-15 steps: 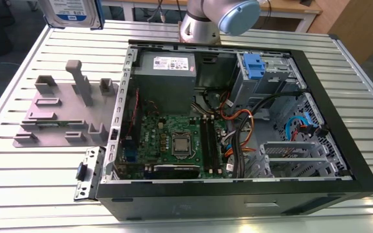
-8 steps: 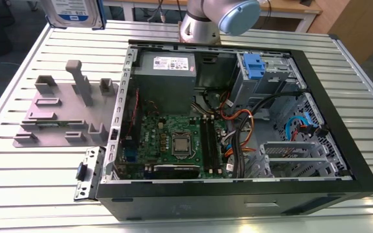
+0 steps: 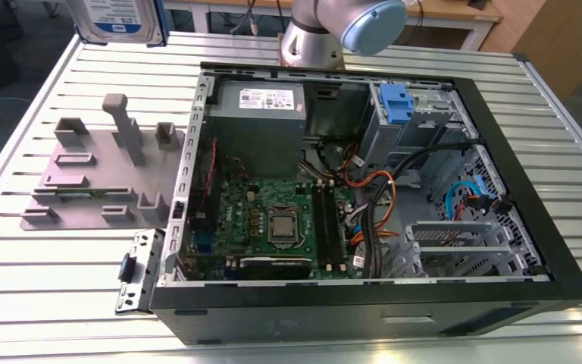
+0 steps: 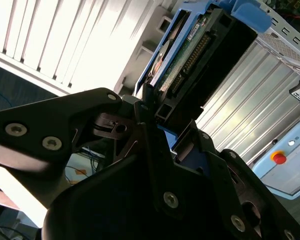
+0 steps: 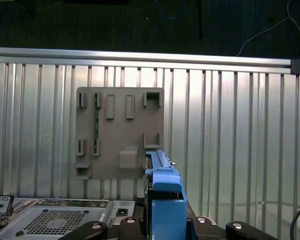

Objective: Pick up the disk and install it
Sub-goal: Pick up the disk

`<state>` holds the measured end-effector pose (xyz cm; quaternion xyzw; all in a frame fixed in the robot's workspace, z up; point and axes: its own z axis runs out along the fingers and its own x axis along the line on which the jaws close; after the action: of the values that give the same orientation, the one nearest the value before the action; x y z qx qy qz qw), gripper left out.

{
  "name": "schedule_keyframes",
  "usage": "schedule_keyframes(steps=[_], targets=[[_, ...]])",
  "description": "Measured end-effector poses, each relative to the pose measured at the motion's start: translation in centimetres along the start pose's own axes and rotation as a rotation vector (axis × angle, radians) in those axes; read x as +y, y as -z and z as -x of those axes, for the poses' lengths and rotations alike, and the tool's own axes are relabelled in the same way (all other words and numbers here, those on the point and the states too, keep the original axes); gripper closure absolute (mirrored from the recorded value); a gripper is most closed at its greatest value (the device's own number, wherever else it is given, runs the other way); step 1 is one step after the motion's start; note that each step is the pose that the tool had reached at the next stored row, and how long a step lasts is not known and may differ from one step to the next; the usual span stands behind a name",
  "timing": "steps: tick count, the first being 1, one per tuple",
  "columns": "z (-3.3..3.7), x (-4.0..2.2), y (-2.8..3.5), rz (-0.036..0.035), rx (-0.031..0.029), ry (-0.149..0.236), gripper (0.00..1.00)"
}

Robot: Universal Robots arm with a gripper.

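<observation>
Clamps the disk (image 4: 185, 50) by one end between the black fingers (image 4: 80, 120) of the gripper (image 4: 157, 117), jaws drawn in tight on the blue bracket frame around the drive. Shows, in the second wrist view, the drive's underside with its green circuit board and a row of connector pins, tilted away from the gripper body.

Holds the disk (image 3: 119, 19) clear of the table in the exterior view, up at the far corner on the exterior view's left, with the silver face and white-and-blue label turned to the camera and the blue frame along one side. Looks down, in the first wrist view, along the thin edge of the disk (image 5: 163, 195), seen against the slatted metal table (image 5: 230, 130) just beside the grey stand (image 5: 120, 130).

Leaves that grey stand (image 3: 99, 178) flat on the table (image 3: 48, 303), upright posts rising from its base, on the exterior view's left of the open computer case (image 3: 372, 296) and just apart from it. Reveals inside the case a green motherboard (image 3: 270, 216), a grey power supply (image 3: 261, 102), loose bundles of cable and a blue bracket (image 3: 397, 102) seated in the drive bay at the far side. Places the arm (image 3: 342, 30) behind the far wall of the case.
</observation>
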<state>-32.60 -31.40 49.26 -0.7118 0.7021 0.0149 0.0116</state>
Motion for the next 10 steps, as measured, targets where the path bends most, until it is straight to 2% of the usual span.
schedule_keyframes(steps=[10], targets=[[-0.01,-0.48,0.00,-0.0001,0.0000,0.000,0.64]])
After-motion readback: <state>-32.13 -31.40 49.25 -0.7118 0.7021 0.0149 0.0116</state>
